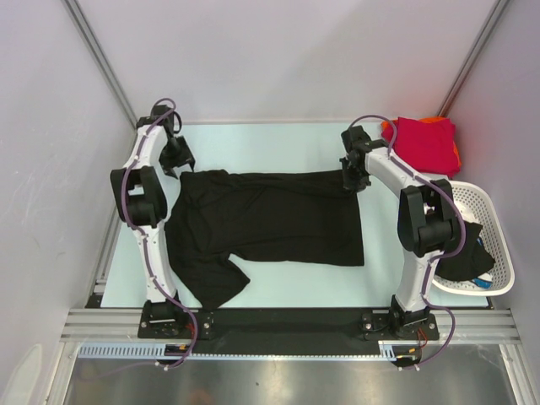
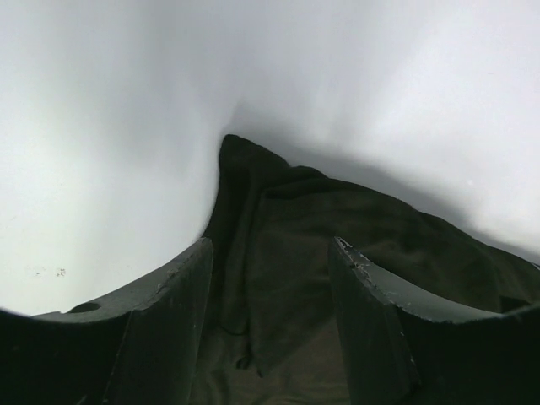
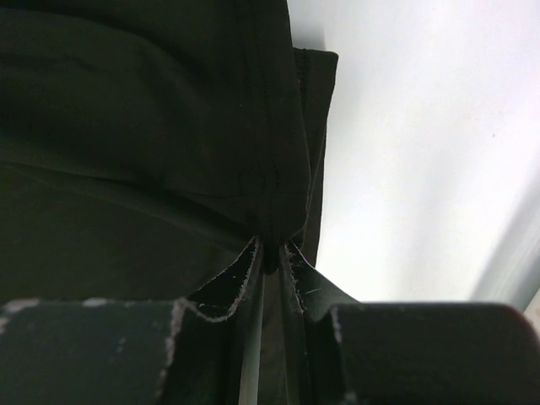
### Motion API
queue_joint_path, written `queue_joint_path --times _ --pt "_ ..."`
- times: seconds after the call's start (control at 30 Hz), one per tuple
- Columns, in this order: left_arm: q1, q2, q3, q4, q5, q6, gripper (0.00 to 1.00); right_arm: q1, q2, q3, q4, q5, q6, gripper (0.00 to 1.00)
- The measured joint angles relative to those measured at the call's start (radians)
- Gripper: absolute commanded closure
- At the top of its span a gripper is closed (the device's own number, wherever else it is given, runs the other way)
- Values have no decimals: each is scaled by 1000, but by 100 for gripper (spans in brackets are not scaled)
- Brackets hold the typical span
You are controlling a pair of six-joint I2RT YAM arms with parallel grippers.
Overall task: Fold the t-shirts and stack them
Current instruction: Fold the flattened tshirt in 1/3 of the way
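Nearest me, the black shirt [image 1: 270,219] trails a sleeve [image 1: 215,283] toward the table [image 1: 278,139] front edge, and a lopsided pull could drag it askew. Only 1 corner is held: the right gripper [image 3: 272,249] pinches the far right hem, while the left gripper [image 2: 270,253] stands wide over the far left corner, holding nothing. Bare table lies beyond. The red shirt [image 1: 424,143] fills the far right corner, and the basket [image 1: 498,253] crowds the right arm.

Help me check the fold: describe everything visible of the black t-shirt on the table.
The black t-shirt is soft, matte cloth lying across the table, long side left to right, one sleeve splayed toward the near left. The right gripper pinches its far right hem; the left gripper stands open over its far left corner, not gripping.
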State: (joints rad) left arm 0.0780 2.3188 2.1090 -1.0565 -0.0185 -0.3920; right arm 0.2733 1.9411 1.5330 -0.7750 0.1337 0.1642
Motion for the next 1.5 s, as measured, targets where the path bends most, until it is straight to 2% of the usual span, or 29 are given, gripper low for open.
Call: queue_joint_path --times 0.3,0.4,0.47,0.5,0.57,0.6,0.67,0.8,0.83,0.87,0.9,1.0,1.17,1.27,1.4,1.43,1.5 --pt "3 0 -20 38 28 0 43 6 6 1 -6 0 0 83" --pt "3 0 -20 53 39 1 48 8 6 1 -6 0 0 83" --pt "3 1 -19 54 48 1 65 8 7 5 -10 0 0 83" --pt "3 2 -18 54 51 1 77 9 9 8 -13 1 0 83" --pt "3 3 -18 56 56 2 87 9 12 14 -14 1 0 83" --pt "3 4 -18 57 58 3 95 9 14 16 -15 2 0 83" --pt "3 5 -18 60 61 8 100 9 14 18 -18 4 0 83" --pt "3 6 -18 61 73 12 100 9 16 28 -21 12 0 83" --pt "3 6 -18 61 74 15 94 9 17 32 -21 12 0 83" --pt "3 6 -18 61 74 18 81 9 18 35 -21 13 0 83" --pt "3 6 -18 61 74 22 64 9 19 37 -21 14 0 83" --pt "3 6 -18 61 71 39 48 10 23 43 -22 16 0 83" --pt "8 6 -18 61 71 46 48 18 32 45 -24 16 1 83" --pt "10 7 -18 61 76 46 53 26 32 45 -24 17 2 83" --pt "13 21 -11 65 78 45 65 27 32 46 -26 20 3 83" --pt "13 27 -9 66 78 45 63 28 32 46 -28 21 3 83" --pt "14 40 -5 67 78 45 52 29 32 46 -29 25 4 83"
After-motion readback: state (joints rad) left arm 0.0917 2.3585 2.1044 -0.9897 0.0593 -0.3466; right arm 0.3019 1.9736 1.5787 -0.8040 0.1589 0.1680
